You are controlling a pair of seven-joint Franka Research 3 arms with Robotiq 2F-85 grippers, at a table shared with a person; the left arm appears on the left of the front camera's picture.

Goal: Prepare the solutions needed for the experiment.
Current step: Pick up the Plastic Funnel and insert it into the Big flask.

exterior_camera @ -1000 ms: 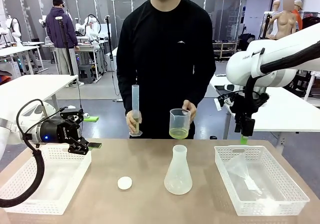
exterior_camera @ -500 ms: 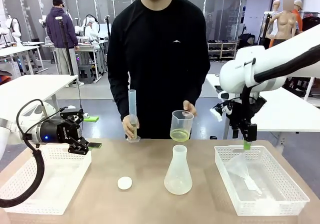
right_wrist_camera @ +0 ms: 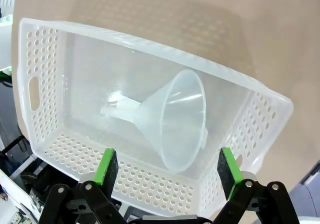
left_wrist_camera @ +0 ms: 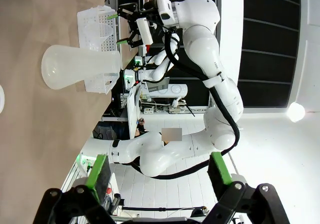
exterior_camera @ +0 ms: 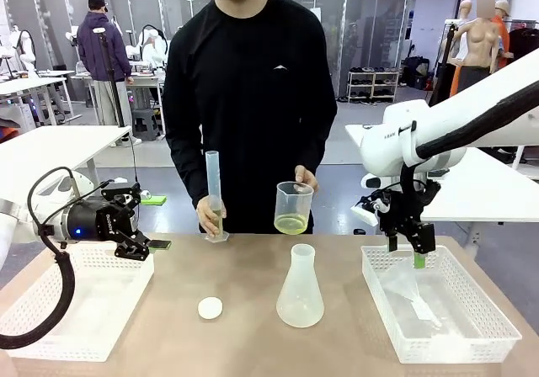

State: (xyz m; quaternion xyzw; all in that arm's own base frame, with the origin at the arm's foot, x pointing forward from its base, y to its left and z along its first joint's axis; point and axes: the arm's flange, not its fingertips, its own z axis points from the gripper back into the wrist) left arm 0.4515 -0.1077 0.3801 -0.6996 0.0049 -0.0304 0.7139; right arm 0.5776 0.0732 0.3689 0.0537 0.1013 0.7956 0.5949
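White basket (exterior_camera: 459,349), right of the conical flask (exterior_camera: 300,289); right gripper (right_wrist_camera: 167,165) above it, fully spread, empty. Left gripper (left_wrist_camera: 159,168), left of the flask: fully spread, empty. Beaker (exterior_camera: 293,196), behind the flask in a person's hand (exterior_camera: 305,177), contains the yellow-green solution (exterior_camera: 290,224).

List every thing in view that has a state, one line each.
solution, shallow layer in the beaker.
beaker, held up in the person's hand.
graduated cylinder, upright, held by the person's other hand.
flask, upright on the table, looks empty.
funnel, lying on its side in the right basket.
left gripper, open, empty.
right gripper, open, above the funnel.
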